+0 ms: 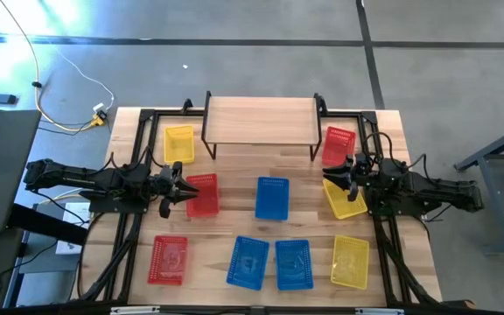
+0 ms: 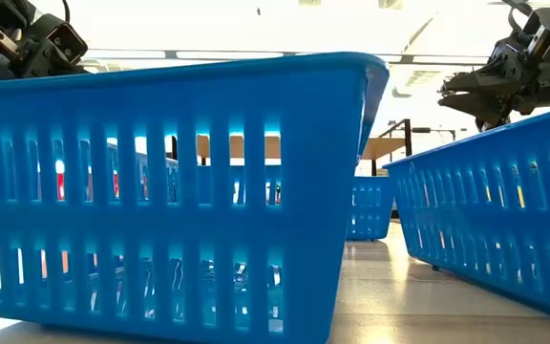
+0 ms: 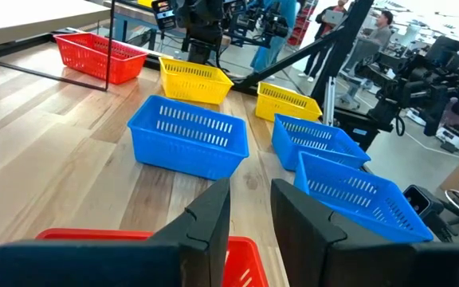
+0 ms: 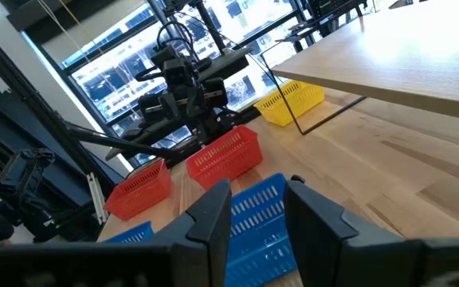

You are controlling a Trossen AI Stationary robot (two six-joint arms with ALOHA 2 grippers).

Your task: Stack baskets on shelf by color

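Dark fingers of the left gripper (image 1: 178,185) stand slightly apart and hold nothing; we place this gripper over the edge of a red basket (image 1: 201,194) that lies in front of the shelf (image 1: 262,121), toward its left end. The right gripper (image 1: 338,172) likewise shows a narrow gap between its fingers and grips nothing; we find it in front of the shelf's right end, at the inner corner of a yellow basket (image 1: 348,202) and just beside a second red basket (image 1: 339,145). We judge that each arm hovers over the basket nearest it, so that either may take a rim.

The shelf top carries no basket, so we judge that stacking has not begun. A second yellow basket (image 1: 179,143) sits beside the shelf's left leg. A blue basket (image 1: 272,197) lies in front of the shelf's middle. Farther from the shelf, along the table's near edge, we count a third red basket (image 1: 168,260), two blue baskets (image 1: 248,262) side by side, and a third yellow basket (image 1: 350,261).
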